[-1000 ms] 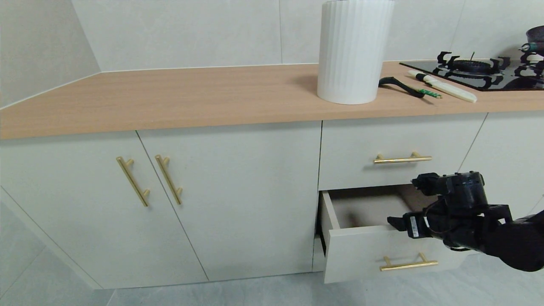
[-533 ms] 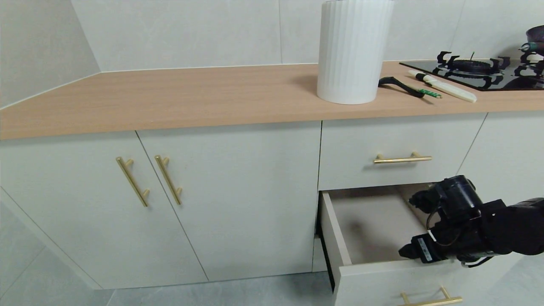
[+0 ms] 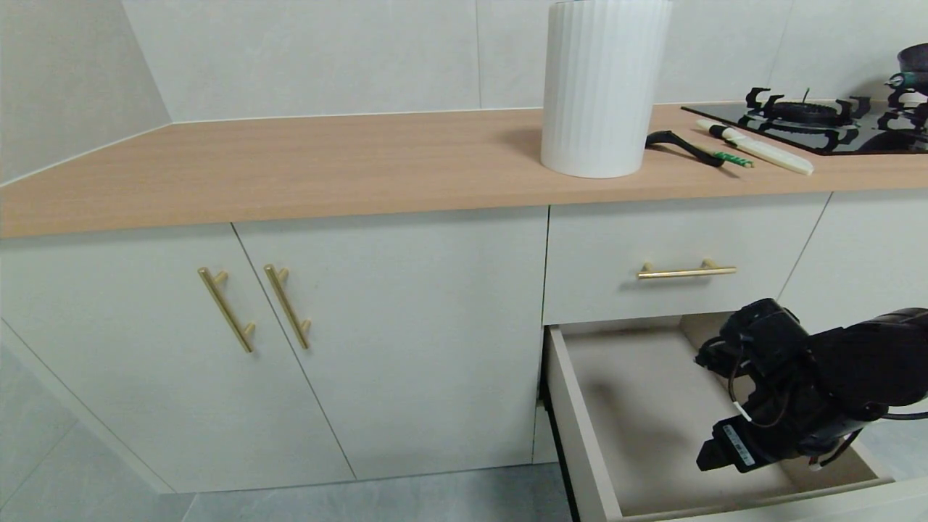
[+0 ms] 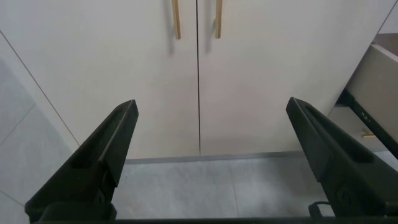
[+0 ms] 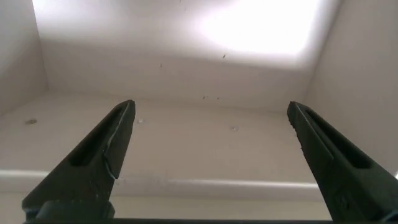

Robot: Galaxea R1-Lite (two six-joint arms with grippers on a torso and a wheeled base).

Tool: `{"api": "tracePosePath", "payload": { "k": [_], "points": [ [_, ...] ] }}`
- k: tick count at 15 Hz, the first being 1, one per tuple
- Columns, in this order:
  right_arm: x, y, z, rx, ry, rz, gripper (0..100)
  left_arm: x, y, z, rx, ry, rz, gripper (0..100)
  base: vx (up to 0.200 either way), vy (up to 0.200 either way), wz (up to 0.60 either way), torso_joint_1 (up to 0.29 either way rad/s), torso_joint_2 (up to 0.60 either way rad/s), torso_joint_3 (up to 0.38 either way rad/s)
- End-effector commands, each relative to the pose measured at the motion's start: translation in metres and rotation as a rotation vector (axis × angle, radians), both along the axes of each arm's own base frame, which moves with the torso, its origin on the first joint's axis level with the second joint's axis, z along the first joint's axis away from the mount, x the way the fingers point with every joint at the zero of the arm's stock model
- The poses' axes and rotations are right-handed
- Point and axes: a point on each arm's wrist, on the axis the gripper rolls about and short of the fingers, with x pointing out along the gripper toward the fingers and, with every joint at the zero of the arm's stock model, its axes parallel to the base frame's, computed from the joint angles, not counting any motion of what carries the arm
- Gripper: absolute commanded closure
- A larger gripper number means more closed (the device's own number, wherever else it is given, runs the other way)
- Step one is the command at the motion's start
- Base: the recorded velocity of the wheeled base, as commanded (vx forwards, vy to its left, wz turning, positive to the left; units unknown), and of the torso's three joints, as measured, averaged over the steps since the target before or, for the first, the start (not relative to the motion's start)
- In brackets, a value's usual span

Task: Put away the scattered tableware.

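On the wooden counter [image 3: 290, 163], to the right of a tall white ribbed container [image 3: 602, 87], lie a black-handled utensil [image 3: 685, 147], a green-striped stick [image 3: 734, 158] and a long cream-white utensil [image 3: 761, 151]. Below them the lower drawer [image 3: 573, 406] stands pulled far out, with nothing inside. My right gripper [image 3: 714, 402] hangs open over the drawer's right side; in the right wrist view the open gripper [image 5: 210, 106] faces the bare drawer floor [image 5: 186, 143]. My left gripper [image 4: 210, 106] is open, low in front of the cabinet doors [image 4: 199, 74].
A closed upper drawer with a gold handle [image 3: 686, 271] sits above the open one. Two cabinet doors with gold handles [image 3: 257, 308] fill the left. A black gas hob [image 3: 819, 119] lies at the counter's far right. Grey tiled floor [image 4: 205, 186] lies below.
The lower drawer has slid much farther out, and its front and gold handle have left the bottom of the view. My right gripper came back and down with it.
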Motion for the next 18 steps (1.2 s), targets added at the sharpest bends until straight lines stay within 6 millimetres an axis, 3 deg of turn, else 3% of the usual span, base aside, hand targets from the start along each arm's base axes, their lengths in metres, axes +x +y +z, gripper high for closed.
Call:
{"api": "tracePosePath", "payload": {
  "k": [1, 8, 13, 14, 15, 18],
  "points": [
    [-0.001, 0.000, 0.001, -0.001, -0.004, 0.001, 0, 0.000, 0.000, 0.000, 0.000, 0.002, 0.001, 0, 0.000, 0.000, 0.00, 0.000, 0.00, 0.000],
    [-0.024, 0.013, -0.016, -0.102, 0.231, 0.105, 0, 0.000, 0.000, 0.000, 0.000, 0.002, 0.001, 0, 0.000, 0.000, 0.00, 0.000, 0.00, 0.000],
    [-0.021, 0.013, -0.013, -0.117, 0.199, 0.093, 0, 0.000, 0.000, 0.000, 0.000, 0.002, 0.001, 0, 0.000, 0.000, 0.00, 0.000, 0.00, 0.000],
    [-0.017, 0.014, -0.010, -0.123, 0.156, 0.076, 0, 0.000, 0.000, 0.000, 0.000, 0.002, 0.001, 0, 0.000, 0.000, 0.00, 0.000, 0.00, 0.000],
    [-0.012, 0.015, 0.004, -0.074, 0.025, -0.001, 0, 0.000, 0.000, 0.000, 0.000, 0.002, 0.001, 0, 0.000, 0.000, 0.00, 0.000, 0.00, 0.000],
    [-0.017, 0.010, 0.040, 0.029, -0.152, -0.037, 0, 0.000, 0.000, 0.000, 0.000, 0.002, 0.001, 0, 0.000, 0.000, 0.00, 0.000, 0.00, 0.000]
  ]
}}
